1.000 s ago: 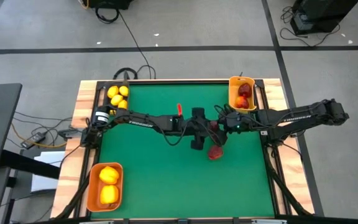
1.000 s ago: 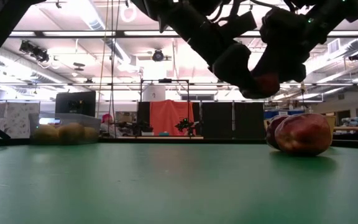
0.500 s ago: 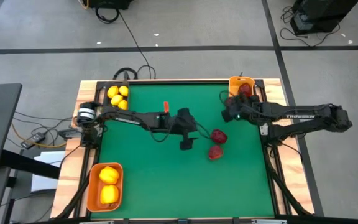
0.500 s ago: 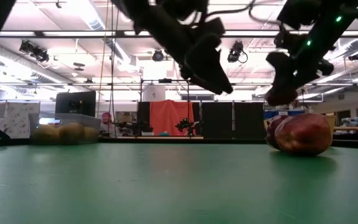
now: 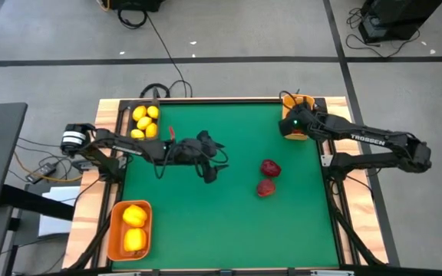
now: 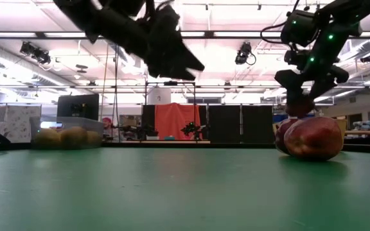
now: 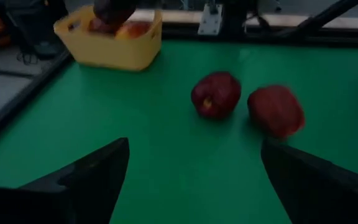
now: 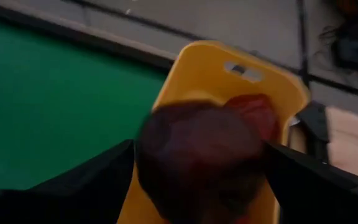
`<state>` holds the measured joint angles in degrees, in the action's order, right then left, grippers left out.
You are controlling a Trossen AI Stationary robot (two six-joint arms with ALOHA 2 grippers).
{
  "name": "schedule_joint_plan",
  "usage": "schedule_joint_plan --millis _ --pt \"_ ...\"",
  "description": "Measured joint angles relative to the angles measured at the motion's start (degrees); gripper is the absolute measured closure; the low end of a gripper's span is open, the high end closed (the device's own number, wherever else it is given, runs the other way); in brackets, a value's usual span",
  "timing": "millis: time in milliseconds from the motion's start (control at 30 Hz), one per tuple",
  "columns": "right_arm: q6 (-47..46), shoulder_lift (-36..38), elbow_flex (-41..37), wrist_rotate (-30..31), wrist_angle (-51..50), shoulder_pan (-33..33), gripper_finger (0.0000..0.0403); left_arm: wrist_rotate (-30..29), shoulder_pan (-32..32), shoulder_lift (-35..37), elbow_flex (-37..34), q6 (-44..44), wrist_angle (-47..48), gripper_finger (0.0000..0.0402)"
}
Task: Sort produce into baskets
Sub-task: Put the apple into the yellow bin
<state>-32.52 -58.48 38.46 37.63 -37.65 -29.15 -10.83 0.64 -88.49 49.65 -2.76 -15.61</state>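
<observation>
My right gripper [image 5: 290,125] is opening around a dark red apple [image 8: 201,155] above the yellow-orange basket [image 5: 298,100] at the table's far right; another red piece [image 8: 253,109] lies in that basket. Two more red apples [image 5: 270,168] [image 5: 265,188] rest on the green mat right of the middle; they also show in the left wrist view [image 7: 215,94] [image 7: 276,110]. My left gripper [image 5: 209,172] is open and empty, left of the middle and above the mat. The black basket [image 5: 146,103] at the far left holds small lemons. The orange basket [image 5: 112,230] at the near left holds bigger yellow pieces. My right gripper is letting go of the red apple, its two fingers opening on either side of it. The fingers slant downward toward the table's far right corner. The apple is lifted clear and hangs over the yellow-orange basket's opening.
Wooden frame rails [image 5: 98,146] border the green mat on all sides. The left arm [image 5: 144,147] stretches across the mat's far left part. The mat's near half [image 5: 221,230] is bare green.
My right gripper has carried the red apple from the table's middle toward the far right corner, to above the yellow-orange basket. My left gripper has drawn back from the middle toward the table's left edge. The two apples on the mat have stayed put.
</observation>
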Motion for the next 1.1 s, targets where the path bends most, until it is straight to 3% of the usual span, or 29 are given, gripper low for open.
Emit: schedule_joint_plan --millis 100,267,400,467,567,800,967,1100 --pt "1.6 0.0 0.0 -3.5 1.2 -1.5 0.0033 -0.1 -0.2 0.0 -1.8 -0.8 0.0 0.0030" --pt "0.0 0.0 0.0 -3.4 1.1 -4.1 0.0009 -3.9 -1.0 0.2 -2.3 -3.8 0.0 0.0030" --pt "2.8 0.0 0.0 -12.9 0.9 -3.3 0.0005 -6.1 -2.7 0.6 -2.3 -3.7 2.1 0.0030" --pt "7.7 0.0 0.0 -18.7 1.7 -0.8 0.0007 -7.9 -3.8 1.4 -2.4 -3.6 4.7 0.0030" --pt "9.4 0.0 0.0 -22.0 1.6 5.4 0.0008 -9.6 -5.0 2.4 -2.3 -4.6 5.4 0.0030" --pt "4.5 -0.4 0.0 -28.1 1.2 21.6 0.0008 -10.2 -9.5 3.9 -2.3 -7.2 8.3 0.0030" --pt "1.1 -3.9 0.0 -24.2 1.8 30.5 0.0008 -10.3 -12.4 4.5 -2.3 -10.8 10.9 0.0030" --pt "0.4 -8.6 0.0 -24.0 2.8 33.3 0.0008 -10.3 -14.3 4.5 -2.3 -13.3 11.4 0.0030"
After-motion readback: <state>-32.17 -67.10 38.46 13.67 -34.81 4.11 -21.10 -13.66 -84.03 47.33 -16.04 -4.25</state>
